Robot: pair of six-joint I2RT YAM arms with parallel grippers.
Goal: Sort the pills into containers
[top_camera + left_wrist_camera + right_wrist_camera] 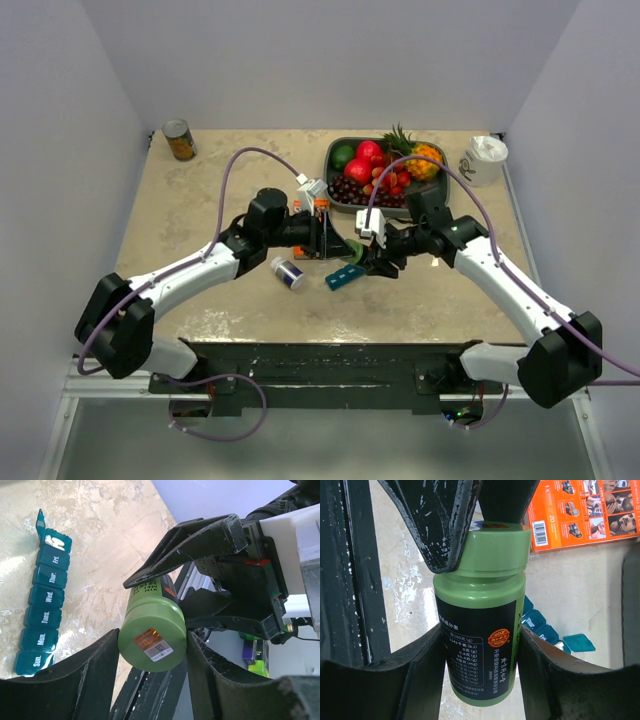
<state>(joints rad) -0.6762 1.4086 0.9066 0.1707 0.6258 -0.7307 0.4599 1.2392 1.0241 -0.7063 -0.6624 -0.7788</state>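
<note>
Teal-blue pill-organizer strip point(345, 277): lies flat on the table point(200, 200), nearest the arm bases and just in front of the two grippers. It has seven day-marked compartments. The end lid stands raised with white pills point(54, 541) showing inside; the other six lids are closed.

White bottle with blue label point(287, 272): lies on its side, just left of the strip, untouched.

Green pill bottle point(479, 630): held between both arms over the strip, apparently off the table.
- Left gripper point(152, 655): pinches the green cap point(152, 642) from both sides.
- Right gripper point(479, 662): clamps the black-labelled body.

Step in hand, as judged: unscrewing the bottle.

Next move calls for:
- one wrist turning against the other while the body grip stays firm
- lifting the cap clear, with the mouth kept up so nothing spills
- opening the closed lids before any filling

Orange box point(580, 510): lies flat beyond the bottle.

Grey tray point(328, 165): farther back, filled with fruit.

Tin can point(180, 140): far left corner.

White cup point(485, 160): far right corner.
</note>
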